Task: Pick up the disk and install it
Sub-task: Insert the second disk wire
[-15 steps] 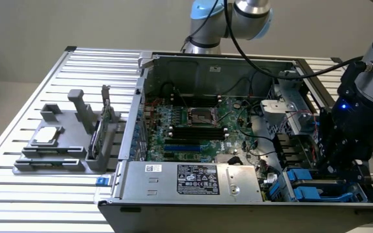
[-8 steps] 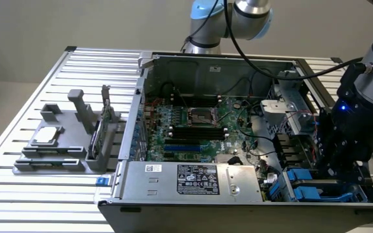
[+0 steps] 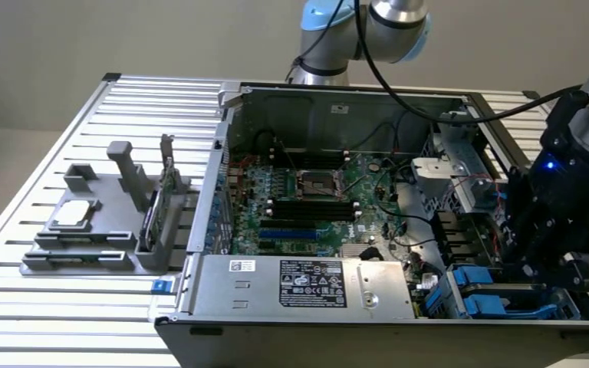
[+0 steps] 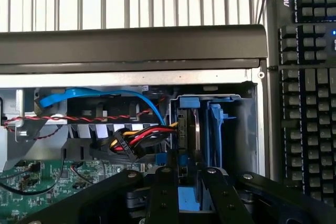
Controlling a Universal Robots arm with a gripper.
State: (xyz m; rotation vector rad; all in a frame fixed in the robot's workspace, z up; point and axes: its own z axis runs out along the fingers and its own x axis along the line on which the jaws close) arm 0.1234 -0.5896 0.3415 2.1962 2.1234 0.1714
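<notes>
My pincer [image 4: 181, 182] is part open at the disk [image 4: 188, 129], half-seated in the case's [image 3: 376, 337] corner bay; tilt could jam its rails against the cables [image 4: 131, 142].

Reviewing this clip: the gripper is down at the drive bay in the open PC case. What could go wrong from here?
1. The disk stands on edge in the blue bay, and power cables plug in beside it; a skewed push might strain them.
2. The gripper works close to the case wall, so a finger might clip it.
</notes>
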